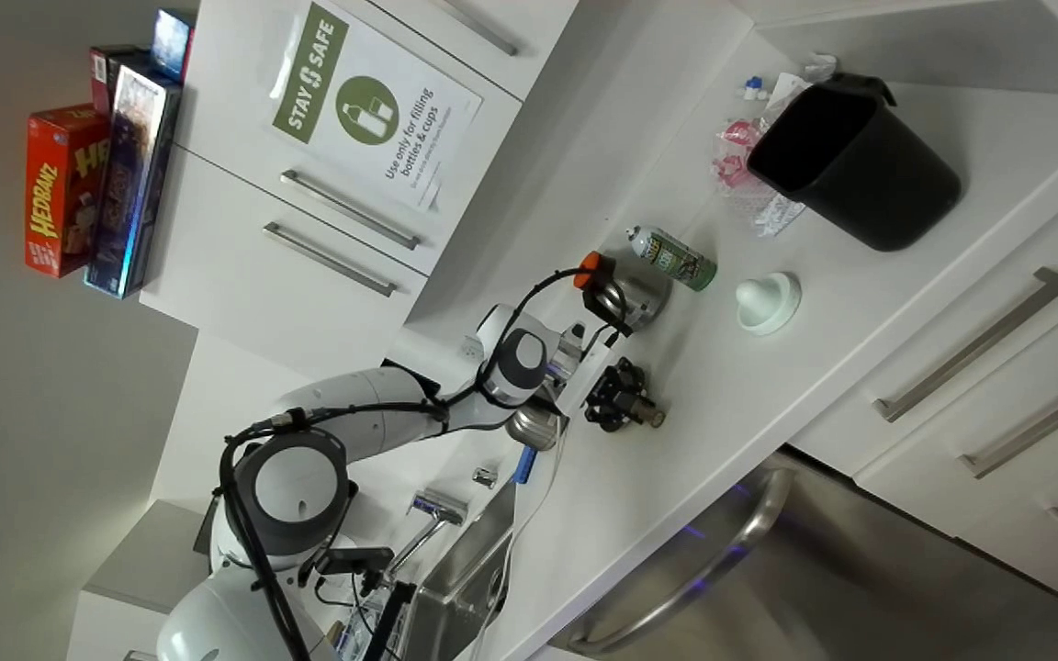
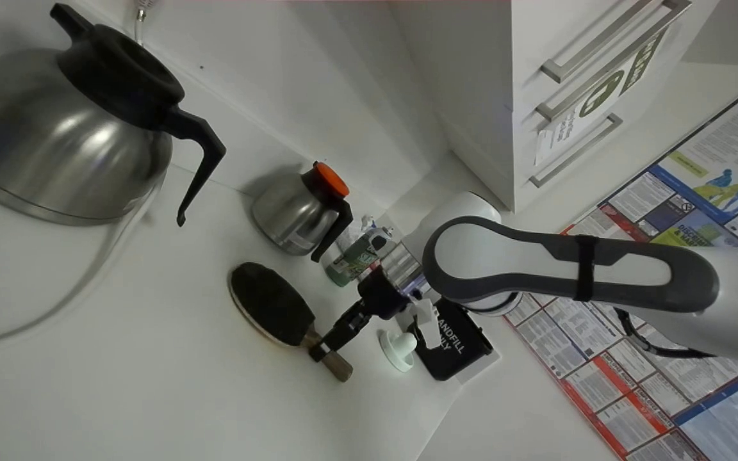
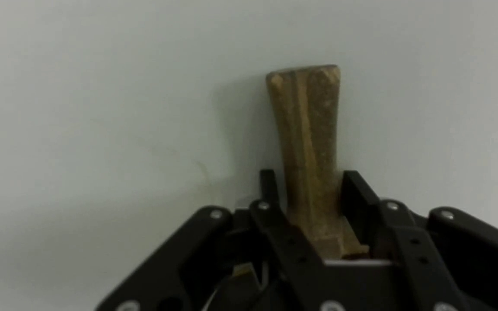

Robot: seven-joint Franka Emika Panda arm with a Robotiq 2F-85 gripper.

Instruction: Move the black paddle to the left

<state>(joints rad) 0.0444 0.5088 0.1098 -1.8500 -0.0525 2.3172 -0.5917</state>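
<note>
The gripper (image 3: 310, 179) pinches the black paddle (image 2: 284, 317) by its brown handle (image 3: 309, 142), one finger along each side. The handle's end juts out one way, the oval blade (image 2: 270, 301) the other.

The arm (image 1: 391, 433) is glossy white, smooth and rounded, with dark grey rings (image 1: 304, 542) framing round white joint caps (image 1: 295, 484). A thick black cable (image 1: 264, 574) follows its outside. In an exterior view a dark grey band (image 2: 664, 299) loops round pale panels (image 2: 497, 256), crossed by a black strap (image 2: 586, 267). The wrist collar (image 2: 400, 267) is bright metal; the black claw (image 3: 310, 185) has jointed links (image 3: 205, 235) dotted with silvery screws (image 3: 216, 214).
</note>
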